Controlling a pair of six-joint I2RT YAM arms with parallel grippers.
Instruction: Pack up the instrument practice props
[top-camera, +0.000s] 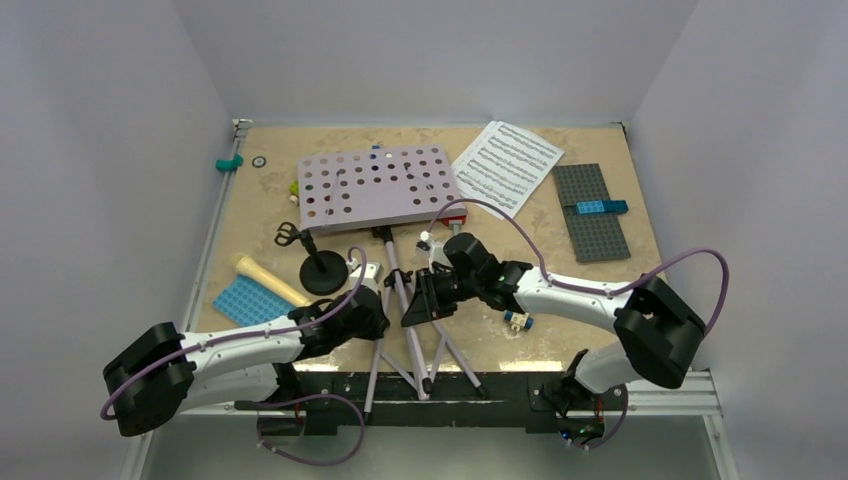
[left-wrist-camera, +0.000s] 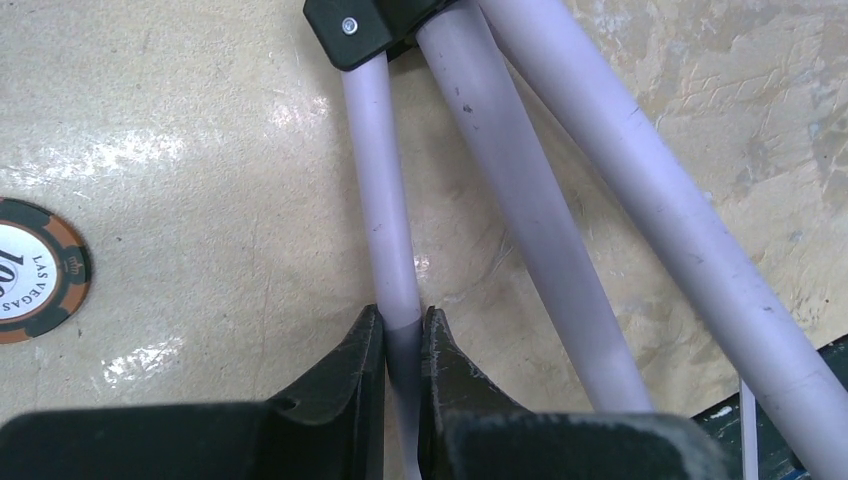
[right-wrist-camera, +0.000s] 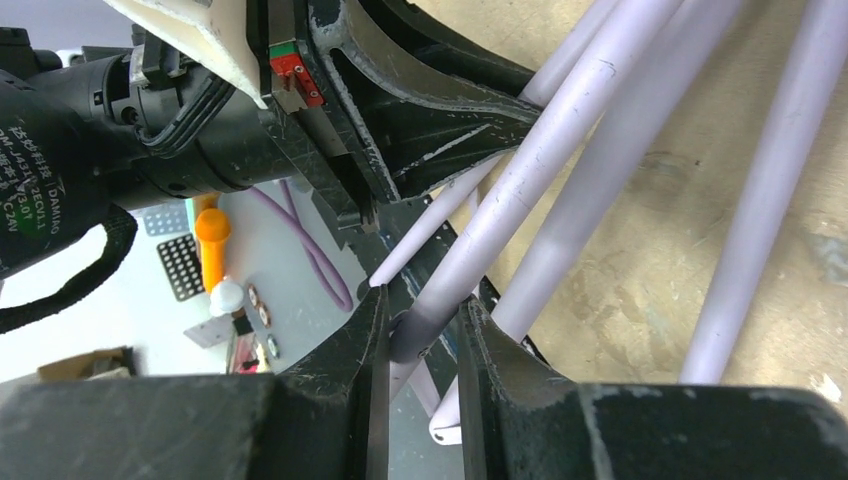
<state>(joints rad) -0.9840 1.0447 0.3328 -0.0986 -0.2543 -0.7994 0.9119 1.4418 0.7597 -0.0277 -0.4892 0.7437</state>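
– Fingers (left-wrist-camera: 365, 345) of the left gripper (left-wrist-camera: 403, 322) squeeze 1 thin leg (left-wrist-camera: 385, 200) of the lilac music stand (top-camera: 392, 262), low in the left wrist view.
– And the right gripper (right-wrist-camera: 420, 318) pinches a fatter tube (right-wrist-camera: 560, 130) of the same stand, 1 finger on each side.
– Where is the stand?
– Lying flat in the middle of the table (top-camera: 250, 205). Its board (top-camera: 380, 186) with holes is at the upper middle of the top view. Its legs stick out past the near edge at the bottom.
– Is there room to move?
– White walls (top-camera: 120, 150) close the left, back and right. Tan top shows right of the grippers, up to the grey plate (top-camera: 590, 225) with a blue brick (top-camera: 602, 207) on it.
– And the left side?
– Crowded. The black mic stand (top-camera: 322, 272) sits just beside the left gripper. The yellow microphone (top-camera: 262, 280) lies near it, beside a blue plate (top-camera: 243, 302).
– The pages?
– White pages (top-camera: 507, 165) lie at the upper right, just beside the board.
– What is hard to see?
– In the right wrist view the left arm (right-wrist-camera: 120, 130) covers part of the tubes. In the left wrist view a chip (left-wrist-camera: 35, 270) is cut off by the left edge, and the legs run out at the top and right.
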